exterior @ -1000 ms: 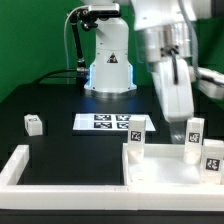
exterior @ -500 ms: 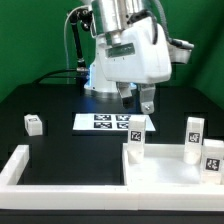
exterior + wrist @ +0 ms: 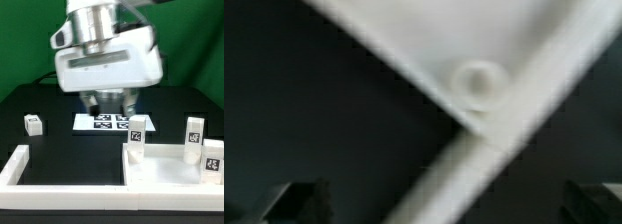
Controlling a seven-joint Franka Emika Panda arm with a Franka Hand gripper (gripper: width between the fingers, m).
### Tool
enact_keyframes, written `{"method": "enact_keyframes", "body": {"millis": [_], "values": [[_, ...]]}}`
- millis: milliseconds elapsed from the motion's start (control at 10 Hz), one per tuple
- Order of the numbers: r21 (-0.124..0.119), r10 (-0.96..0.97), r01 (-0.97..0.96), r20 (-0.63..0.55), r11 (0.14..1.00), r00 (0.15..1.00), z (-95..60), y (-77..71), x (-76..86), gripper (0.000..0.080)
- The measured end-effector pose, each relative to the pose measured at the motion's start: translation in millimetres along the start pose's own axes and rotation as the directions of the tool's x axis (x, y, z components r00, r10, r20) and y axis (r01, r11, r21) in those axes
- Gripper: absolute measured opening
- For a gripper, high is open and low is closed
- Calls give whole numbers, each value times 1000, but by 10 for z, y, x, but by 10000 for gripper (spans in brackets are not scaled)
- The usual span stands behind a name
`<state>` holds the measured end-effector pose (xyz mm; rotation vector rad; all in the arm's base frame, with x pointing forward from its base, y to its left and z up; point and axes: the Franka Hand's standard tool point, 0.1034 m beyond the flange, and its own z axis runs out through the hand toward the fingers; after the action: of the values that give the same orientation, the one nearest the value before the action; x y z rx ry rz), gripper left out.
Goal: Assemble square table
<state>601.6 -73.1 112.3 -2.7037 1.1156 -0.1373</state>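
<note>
We see the end effector [image 3: 106,103] spread and empty above the white frame [image 3: 100,122], while the slab [image 3: 170,172] lies beside it on the tabletop [image 3: 55,100], looking stiff, light and smooth, so we would grip its raised rim.

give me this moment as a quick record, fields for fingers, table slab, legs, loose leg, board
fingers: gripper open, holding nothing, above the white frame
table slab: square table lies flat at the exterior view's lower right, in the frame's corner
legs on slab: three tagged legs upright, at and
loose leg: one leg block on the black table, exterior view's left
marker board: marker board partly hidden behind the fingers
frame: white border bars along the near edge
</note>
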Motion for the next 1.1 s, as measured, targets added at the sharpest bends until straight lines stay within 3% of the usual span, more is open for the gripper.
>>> {"method": "enact_keyframes", "body": {"millis": [200, 300, 800, 1000, 1100], "values": [[-24, -186, 187, 36, 982, 982, 43, 561, -63, 648], [-42, -232, 232, 6, 972, 973, 72, 678, 0, 648], [-45, -530, 531, 28, 846, 847, 77, 704, -5, 648], [-39, -649, 660, 146, 750, 747, 162, 1147, -157, 648], [-55, -715, 738, 210, 673, 667, 150, 1316, -145, 648]]}}
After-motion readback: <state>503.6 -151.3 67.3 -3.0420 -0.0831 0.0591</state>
